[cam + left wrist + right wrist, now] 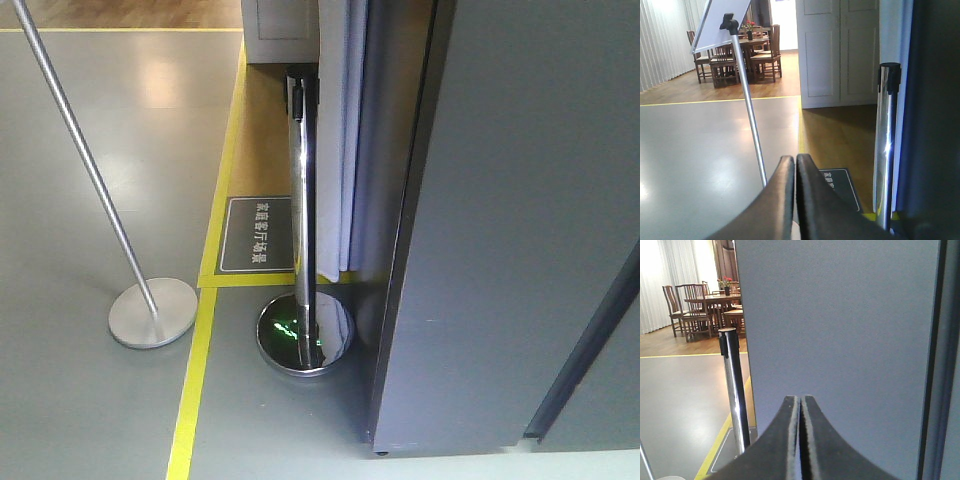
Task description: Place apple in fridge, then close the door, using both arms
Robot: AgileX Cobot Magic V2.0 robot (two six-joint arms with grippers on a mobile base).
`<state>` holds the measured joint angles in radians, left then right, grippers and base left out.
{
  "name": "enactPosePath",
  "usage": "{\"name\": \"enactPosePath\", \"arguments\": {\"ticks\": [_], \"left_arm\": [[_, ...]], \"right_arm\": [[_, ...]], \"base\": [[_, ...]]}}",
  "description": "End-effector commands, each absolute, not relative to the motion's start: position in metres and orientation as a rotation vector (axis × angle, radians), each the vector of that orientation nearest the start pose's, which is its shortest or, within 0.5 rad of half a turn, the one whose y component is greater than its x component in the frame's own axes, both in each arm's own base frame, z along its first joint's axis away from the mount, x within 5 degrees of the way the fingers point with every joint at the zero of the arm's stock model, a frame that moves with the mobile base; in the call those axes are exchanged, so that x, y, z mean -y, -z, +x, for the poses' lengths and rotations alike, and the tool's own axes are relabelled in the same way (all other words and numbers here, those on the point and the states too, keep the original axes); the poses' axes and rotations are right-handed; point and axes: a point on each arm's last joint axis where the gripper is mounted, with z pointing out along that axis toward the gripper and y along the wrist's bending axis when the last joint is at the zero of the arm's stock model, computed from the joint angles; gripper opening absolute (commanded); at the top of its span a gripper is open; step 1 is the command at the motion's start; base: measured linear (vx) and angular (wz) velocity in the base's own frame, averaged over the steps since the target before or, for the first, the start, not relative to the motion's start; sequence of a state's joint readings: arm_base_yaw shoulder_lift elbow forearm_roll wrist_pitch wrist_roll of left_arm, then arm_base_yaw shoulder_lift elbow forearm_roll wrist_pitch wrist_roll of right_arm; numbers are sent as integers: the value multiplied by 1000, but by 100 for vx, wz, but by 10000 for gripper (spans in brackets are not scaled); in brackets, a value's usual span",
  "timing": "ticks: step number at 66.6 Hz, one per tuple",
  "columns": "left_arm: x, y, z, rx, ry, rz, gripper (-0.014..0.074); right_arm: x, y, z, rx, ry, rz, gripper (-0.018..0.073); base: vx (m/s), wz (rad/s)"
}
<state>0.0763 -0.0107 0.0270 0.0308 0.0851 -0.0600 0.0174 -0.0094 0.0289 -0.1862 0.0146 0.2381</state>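
Observation:
The fridge (510, 220) fills the right of the front view as a tall dark grey block, with only its outer faces showing. A dark seam (585, 340) slants across its lower right; I cannot tell which panel is the door. No apple is in view. My left gripper (795, 159) is shut with nothing in it, pointing over the floor toward a chrome post. My right gripper (800, 399) is also shut and empty, close in front of the fridge's grey panel (840, 325). A dark vertical seam (930, 365) runs to its right.
A chrome barrier post (303, 190) on a round shiny base (305, 335) stands just left of the fridge. A slanted thin pole on a flat disc base (152, 312) is further left. Yellow floor tape (195, 380) and a dark floor sign (258, 234) lie between them. Chairs and a table (740, 55) stand far back.

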Motion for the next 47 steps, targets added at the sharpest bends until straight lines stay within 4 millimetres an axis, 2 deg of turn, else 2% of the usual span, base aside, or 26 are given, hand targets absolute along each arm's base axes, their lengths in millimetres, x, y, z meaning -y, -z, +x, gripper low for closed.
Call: {"name": "enactPosePath", "arguments": {"ticks": [1,47], "left_arm": [[-4,-199,56,-1511,-29,-90,-8],[-4,-199,56,-1511,-29,-90,-8]], "right_arm": [[-2,-207,56,-1446,-50,10,-3],[-2,-207,56,-1445,-50,10,-3]], "base": [[0,0],[0,0]]}}
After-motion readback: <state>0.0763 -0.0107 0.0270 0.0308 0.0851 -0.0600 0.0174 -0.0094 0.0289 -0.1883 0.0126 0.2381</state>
